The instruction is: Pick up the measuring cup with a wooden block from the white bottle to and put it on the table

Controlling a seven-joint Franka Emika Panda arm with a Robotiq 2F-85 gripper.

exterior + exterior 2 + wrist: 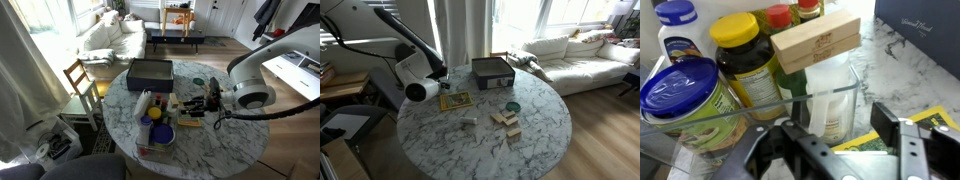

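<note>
In the wrist view a clear measuring cup (843,100) stands just ahead of my gripper (835,135), with a pale wooden block (817,45) lying across its top. A white bottle (825,112) with a printed label shows through the clear bin's wall; how the cup rests on it I cannot tell. My jaws are just short of the cup. The right pad (890,125) stands a little off the cup's wall, so the gripper is open. In an exterior view the gripper (200,103) reaches in over the marble table (230,145) toward the group of containers.
Jars crowd the cup's left: a blue-lidded one (680,92), a yellow-lidded one (740,40), a blue-capped white bottle (676,18), red caps (780,15). A black box (150,72) and a small green lid stand on the table. An exterior view shows loose wooden blocks (505,122).
</note>
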